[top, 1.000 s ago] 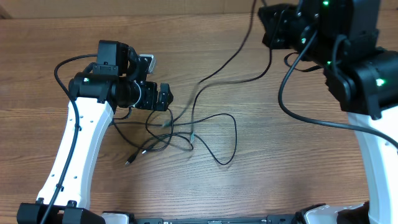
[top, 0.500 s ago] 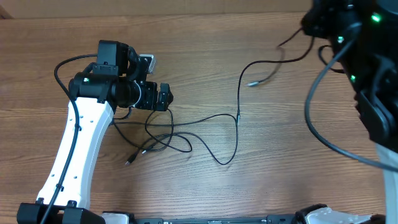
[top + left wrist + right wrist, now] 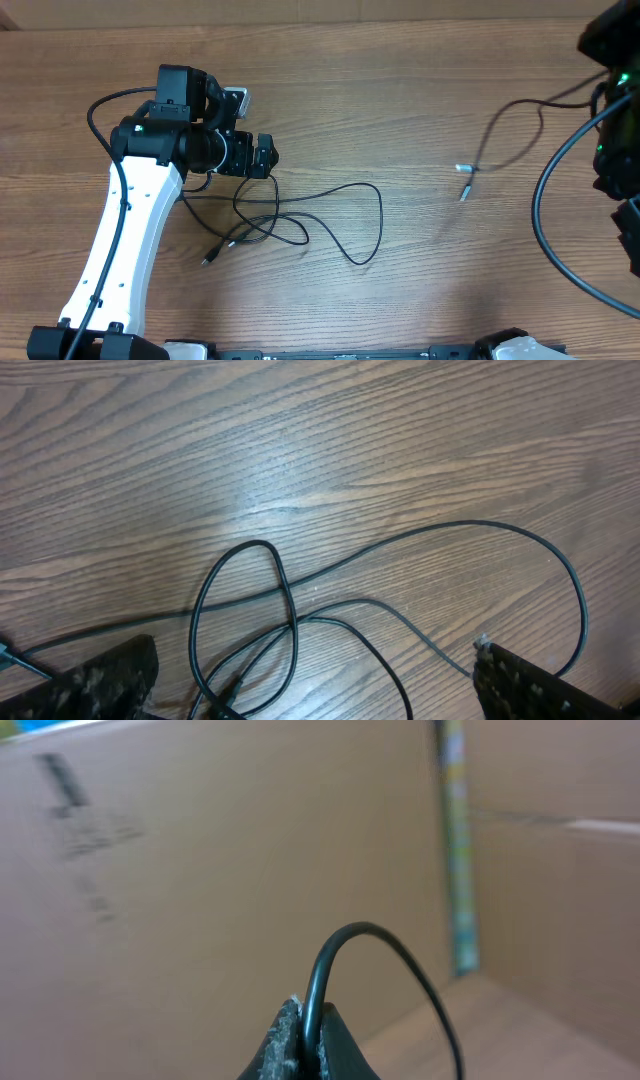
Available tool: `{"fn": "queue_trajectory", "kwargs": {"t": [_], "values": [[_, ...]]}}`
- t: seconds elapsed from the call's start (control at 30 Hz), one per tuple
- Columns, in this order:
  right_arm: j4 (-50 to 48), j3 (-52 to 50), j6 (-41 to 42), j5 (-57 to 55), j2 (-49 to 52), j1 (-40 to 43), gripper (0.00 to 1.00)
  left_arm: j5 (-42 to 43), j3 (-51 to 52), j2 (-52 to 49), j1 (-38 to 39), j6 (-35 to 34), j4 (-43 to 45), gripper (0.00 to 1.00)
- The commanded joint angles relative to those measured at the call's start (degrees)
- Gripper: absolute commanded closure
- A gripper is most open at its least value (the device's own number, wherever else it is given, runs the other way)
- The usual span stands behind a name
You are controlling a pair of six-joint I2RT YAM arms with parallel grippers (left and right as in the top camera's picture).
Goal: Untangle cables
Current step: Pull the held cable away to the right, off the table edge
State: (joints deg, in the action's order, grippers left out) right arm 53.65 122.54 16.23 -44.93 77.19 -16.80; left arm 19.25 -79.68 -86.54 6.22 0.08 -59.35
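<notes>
Scene: Two robot arms work a snarl of thin black cords on a wooden table point(image 3: 400, 60).
Left gripper: The left gripper point(image 3: 310, 695) hovers low over the knotted cables point(image 3: 262, 225), its fingers point(image 3: 95, 682) spread wide and holding nothing.
Right gripper: The right gripper point(image 3: 308, 1042) has its fingers pressed together, pinching a loop of the lifted cable point(image 3: 485, 143).
Where the cords are: The knot lies just below the left gripper, left of centre. The lifted cable runs from the right edge to a silvery plug point(image 3: 461, 169), well apart from the knot.
Step in hand: By the look of it, carrying one cord clear of the rest.
Doing it well: The pinch probably needs to stay firm while the right arm draws away from the knot, slowly enough that the plug does not whip. The cord is best laid down far from the pile. The left gripper could then close on the crossing loop point(image 3: 245, 600) to hold the rest down.
Hard to make out: The right gripper is cut off at the overhead view's right edge. Whether the plug touches the table cannot be told. The right wrist view shows the cable looped over the fingers, but the brown panels behind are blurred. How many cords make up the knot is unclear.
</notes>
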Motion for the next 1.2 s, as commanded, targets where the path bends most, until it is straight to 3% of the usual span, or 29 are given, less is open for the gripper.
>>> {"fn": "queue_trajectory", "kwargs": {"t": [0.0, 0.33, 0.5, 0.73, 1.17], "values": [[1.0, 1.3, -3.3, -6.1, -0.2, 4.4, 0.96, -0.2, -1.1, -0.3, -0.5, -0.5, 0.0, 0.00], [8.9, 1.3, -2.8, -5.9, 0.1, 25.6, 0.96, -0.2, -1.1, -0.3, -0.5, -0.5, 0.0, 0.00], [15.5, 1.2, -2.3, 1.7, 1.0, 33.0, 0.96, -0.2, -1.1, -0.3, -0.5, -0.5, 0.0, 0.00], [23.6, 1.2, 9.9, 3.8, 5.4, 44.0, 0.96, -0.2, -1.1, -0.3, -0.5, -0.5, 0.0, 0.00], [30.1, 1.2, 22.0, 17.3, 15.0, 66.6, 0.96, -0.2, -1.1, -0.3, -0.5, -0.5, 0.0, 0.00]]}}
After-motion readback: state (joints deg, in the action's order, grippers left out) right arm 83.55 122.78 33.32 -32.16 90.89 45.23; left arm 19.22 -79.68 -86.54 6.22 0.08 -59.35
